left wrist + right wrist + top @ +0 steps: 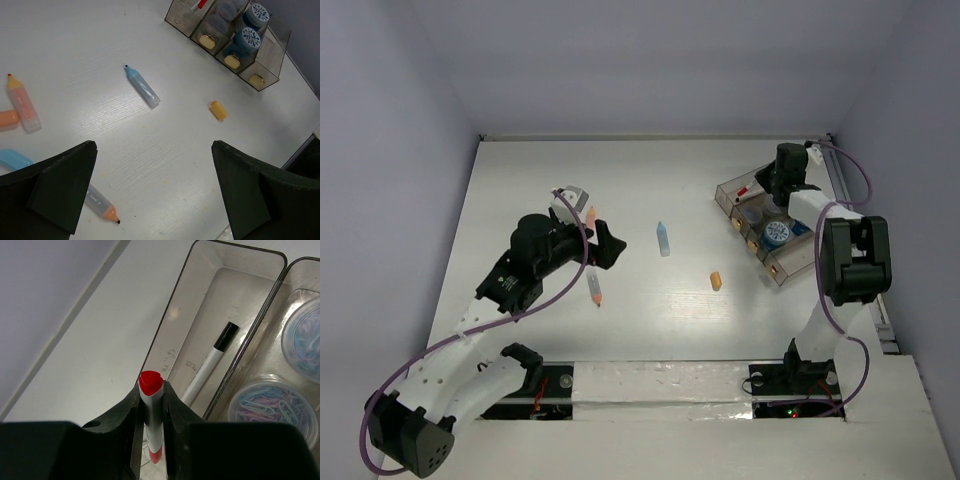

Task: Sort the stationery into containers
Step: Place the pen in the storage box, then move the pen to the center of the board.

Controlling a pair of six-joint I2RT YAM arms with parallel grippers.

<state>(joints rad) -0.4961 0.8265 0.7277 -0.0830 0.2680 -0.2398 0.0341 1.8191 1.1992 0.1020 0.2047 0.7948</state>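
Observation:
My right gripper [151, 395] is shut on a red marker [151, 381], held upright over the near end of the clear tray's [176, 290] end compartment. A black-capped white pen [207, 365] lies in that compartment. From above the right gripper [772, 192] is over the tray [790, 272]. My left gripper [155, 192] is open and empty above the table, and from above [608, 245] it is at mid left. A light-blue marker [142, 87], an orange stub [218, 110] and an orange-tipped marker [101, 203] lie loose. Blue-lidded jars [248, 37] sit in the tray.
Two clear jars of paper clips [272, 407] sit in the compartment beside the pen. Another orange marker [22, 104], an orange cap [7, 118] and a light-blue piece [12, 159] lie left of the left gripper. The table's right edge runs close behind the tray.

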